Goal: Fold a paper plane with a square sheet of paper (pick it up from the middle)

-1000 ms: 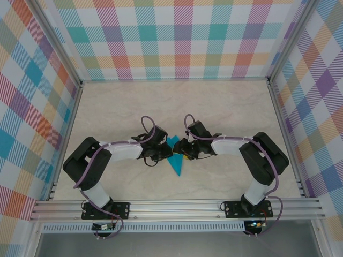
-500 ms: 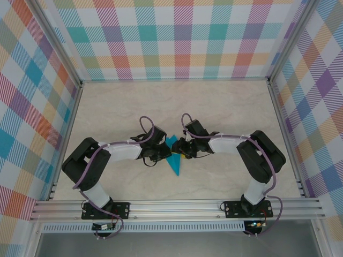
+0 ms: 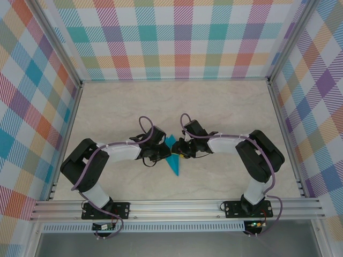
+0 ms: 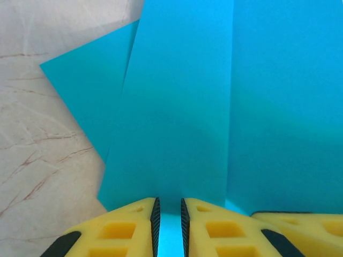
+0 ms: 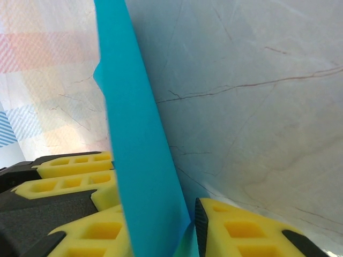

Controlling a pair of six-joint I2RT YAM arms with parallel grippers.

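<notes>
Top external view: both arms bend inward and meet at the middle of the pale marbled bench (image 3: 225, 107). The teal sheet of paper (image 3: 174, 163), creased into a narrow pointed shape, sits between the left gripper (image 3: 161, 153) and the right gripper (image 3: 180, 151). Its point is toward the near edge, and its upper part is lifted between the two heads. From up here the jaws are too small to judge.

Left wrist view: the left gripper (image 4: 169, 230) has its yellow fingers (image 4: 126, 233) drawn almost together, and the sheet of paper (image 4: 177, 107) is seen through the open gap between the black pads, not grasped. Folded teal panels rise ahead, with a straight crease running up the middle. A further yellow finger pokes in at the lower right, touching the paper.

Right wrist view: the sheet of paper (image 5: 136, 155) stands on edge as a tall strip running down between the fingers (image 5: 241, 233) of the right gripper (image 5: 161, 227). The jaws sit close on either side of the strip, but I cannot tell whether they are actually pressing it. The left gripper's yellow fingers (image 5: 69, 176) lie against the strip's far side.
</notes>
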